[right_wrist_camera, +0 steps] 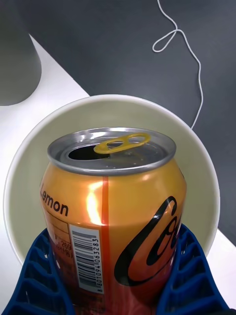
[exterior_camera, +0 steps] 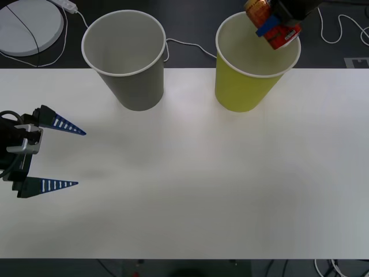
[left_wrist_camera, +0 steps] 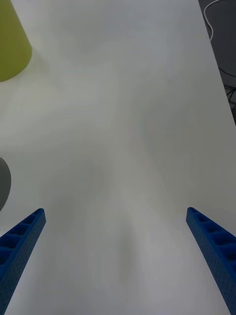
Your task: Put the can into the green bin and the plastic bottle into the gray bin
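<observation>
My right gripper (exterior_camera: 272, 26) is shut on the red-orange can (exterior_camera: 271, 23) and holds it tilted above the open mouth of the green bin (exterior_camera: 245, 86) at the table's back right. In the right wrist view the can (right_wrist_camera: 113, 216) sits between the blue fingers (right_wrist_camera: 39, 280), with the bin's pale inside (right_wrist_camera: 29, 167) right beneath it. The gray bin (exterior_camera: 135, 86) stands upright to the left of the green one. My left gripper (exterior_camera: 74, 158) rests open high over the table's left side. The plastic bottle is out of view.
A white round device (exterior_camera: 29, 26) with a cable lies on the dark floor behind the table's back left. White cables (exterior_camera: 346, 32) trail behind the bins. The white table (exterior_camera: 190, 184) stretches bare in front of both bins.
</observation>
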